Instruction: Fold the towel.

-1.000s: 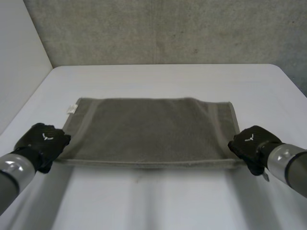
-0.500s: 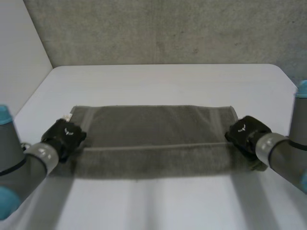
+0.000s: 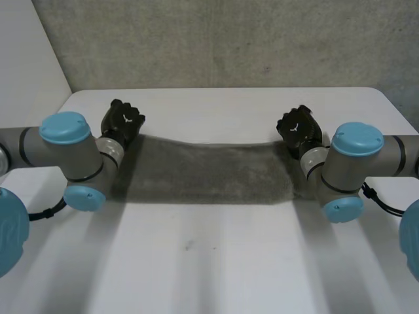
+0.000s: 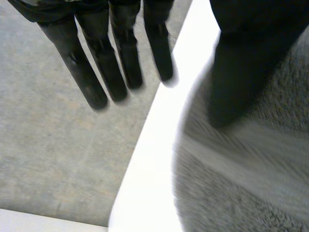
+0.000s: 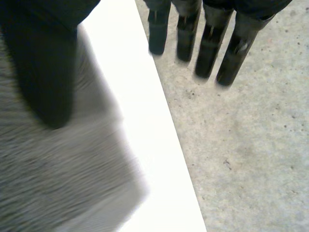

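My left hand (image 3: 123,124) is unclenched and grasps nothing. In the left wrist view its fingers (image 4: 99,72) run out straight, side by side, and their tips lie over the far edge of the white table (image 3: 209,261), with the grey wall (image 3: 229,39) beyond them. The thumb (image 4: 241,72) stands well apart from those fingers, and a strip of bare table shows in the gap between them. The grey towel (image 3: 209,171) lies under and beside the thumb. I cannot tell whether the thumb touches the cloth.

My right hand (image 3: 298,129) is the same: slack, closed on nothing. In the right wrist view its fingers (image 5: 207,43) are straight and reach out past the table's far edge toward the wall. Its thumb (image 5: 46,72) is held off to the side over the towel, again with bare table between thumb and fingers. Here too I cannot say if the thumb rests on the cloth.

From the head view the towel lies on the table as a wide band stretched between my two hands. One far corner is at my left hand and the other at my right, and the far edge sags toward me between them. My left arm (image 3: 65,154) and right arm (image 3: 353,163) lie just outside the towel's two short ends.
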`<state>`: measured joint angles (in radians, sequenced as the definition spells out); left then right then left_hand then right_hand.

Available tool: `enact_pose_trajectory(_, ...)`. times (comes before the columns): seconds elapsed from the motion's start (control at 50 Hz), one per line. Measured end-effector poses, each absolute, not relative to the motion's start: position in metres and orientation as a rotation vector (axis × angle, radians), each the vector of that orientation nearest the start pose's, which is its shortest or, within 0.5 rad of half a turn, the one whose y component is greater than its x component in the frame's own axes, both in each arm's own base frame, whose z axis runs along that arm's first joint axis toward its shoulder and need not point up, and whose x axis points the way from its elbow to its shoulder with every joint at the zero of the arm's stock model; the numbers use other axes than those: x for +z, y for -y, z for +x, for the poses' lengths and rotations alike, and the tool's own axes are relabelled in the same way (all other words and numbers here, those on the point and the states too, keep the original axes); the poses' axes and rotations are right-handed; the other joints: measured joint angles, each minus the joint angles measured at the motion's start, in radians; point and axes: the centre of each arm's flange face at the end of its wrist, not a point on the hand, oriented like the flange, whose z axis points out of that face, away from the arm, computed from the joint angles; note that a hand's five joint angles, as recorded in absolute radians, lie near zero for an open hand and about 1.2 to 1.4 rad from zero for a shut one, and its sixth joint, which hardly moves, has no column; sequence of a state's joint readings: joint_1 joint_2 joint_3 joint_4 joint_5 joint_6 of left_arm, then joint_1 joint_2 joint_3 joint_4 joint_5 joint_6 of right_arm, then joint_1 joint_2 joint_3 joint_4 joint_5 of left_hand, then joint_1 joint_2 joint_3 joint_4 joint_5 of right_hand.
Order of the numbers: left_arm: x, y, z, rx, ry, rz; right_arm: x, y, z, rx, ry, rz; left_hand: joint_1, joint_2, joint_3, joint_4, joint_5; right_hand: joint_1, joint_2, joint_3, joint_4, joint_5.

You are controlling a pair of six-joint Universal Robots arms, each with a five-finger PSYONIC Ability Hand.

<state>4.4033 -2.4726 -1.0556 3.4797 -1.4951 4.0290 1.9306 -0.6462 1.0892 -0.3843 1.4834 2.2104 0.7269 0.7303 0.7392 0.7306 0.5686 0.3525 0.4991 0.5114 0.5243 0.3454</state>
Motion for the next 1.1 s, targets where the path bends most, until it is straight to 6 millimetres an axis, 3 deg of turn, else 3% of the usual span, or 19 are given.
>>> enact_pose_trajectory(0.02, 0.131, 0.411, -0.277, -1.895, -1.661, 1.222, 0.115, 0.395, 0.297, -2.342, -1.977, -1.62, 0.0, 0.0, 0.0, 0.0, 0.0, -0.076, -0.136, -0.124, -0.128, -0.124)
enact_pose_trajectory(0.04, 0.128, 0.41, -0.278, -1.886, -1.67, 1.228, 0.114, 0.396, 0.297, -2.339, -1.977, -1.615, -0.331, -0.302, -0.298, -0.28, -0.289, -0.127, -0.214, -0.226, -0.234, -0.224)
enact_pose_trajectory(0.06, 0.127, 0.407, -0.28, -1.879, -1.677, 1.233, 0.116, 0.397, 0.297, -2.343, -1.981, -1.593, -0.431, -0.433, -0.442, -0.427, -0.429, -0.143, -0.252, -0.271, -0.278, -0.266)
enact_pose_trajectory(0.12, 0.127, 0.403, -0.281, -1.873, -1.683, 1.235, 0.121, 0.397, 0.295, -2.35, -1.984, -1.563, -0.469, -0.476, -0.484, -0.477, -0.475, -0.143, -0.252, -0.271, -0.278, -0.266)
enact_pose_trajectory(0.26, 0.157, 0.387, -0.275, -1.881, -1.676, 1.173, 0.187, 0.379, 0.279, -2.342, -2.015, -1.144, -0.544, -0.554, -0.562, -0.553, -0.535, -0.147, -0.278, -0.297, -0.293, -0.289)
enact_pose_trajectory(0.34, 0.175, 0.374, -0.267, -1.883, -1.681, 1.145, 0.206, 0.362, 0.265, -2.269, -2.066, -1.016, -0.547, -0.558, -0.566, -0.556, -0.537, -0.147, -0.278, -0.297, -0.293, -0.289)
enact_pose_trajectory(0.42, 0.187, 0.357, -0.258, -1.885, -1.703, 1.127, 0.212, 0.345, 0.247, -2.154, -2.175, -0.959, -0.547, -0.56, -0.568, -0.558, -0.538, -0.147, -0.278, -0.297, -0.293, -0.289)
enact_pose_trajectory(0.58, 0.198, 0.317, -0.241, -1.926, -1.842, 1.056, 0.193, 0.318, 0.218, -1.854, -2.432, -0.917, -0.553, -0.563, -0.573, -0.562, -0.54, -0.145, -0.274, -0.292, -0.29, -0.289)
enact_pose_trajectory(0.72, 0.195, 0.298, -0.232, -1.977, -2.004, 0.965, 0.173, 0.313, 0.203, -1.687, -2.533, -0.845, -0.553, -0.564, -0.573, -0.562, -0.54, -0.033, -0.133, -0.136, -0.15, -0.154)
enact_pose_trajectory(0.9, 0.184, 0.292, -0.225, -2.007, -2.126, 0.937, 0.146, 0.318, 0.202, -1.623, -2.518, -0.844, -0.553, -0.564, -0.573, -0.562, -0.54, 0.047, -0.037, -0.044, -0.055, -0.069)
enact_pose_trajectory(1.08, 0.179, 0.293, -0.22, -2.008, -2.139, 0.932, 0.127, 0.33, 0.201, -1.665, -2.496, -0.853, -0.553, -0.564, -0.573, -0.562, -0.54, 0.306, 0.267, 0.253, 0.24, 0.214)
enact_pose_trajectory(1.1, 0.179, 0.294, -0.22, -2.008, -2.137, 0.932, 0.126, 0.331, 0.201, -1.674, -2.493, -0.853, -0.553, -0.564, -0.573, -0.562, -0.54, 0.452, 0.445, 0.43, 0.419, 0.392)
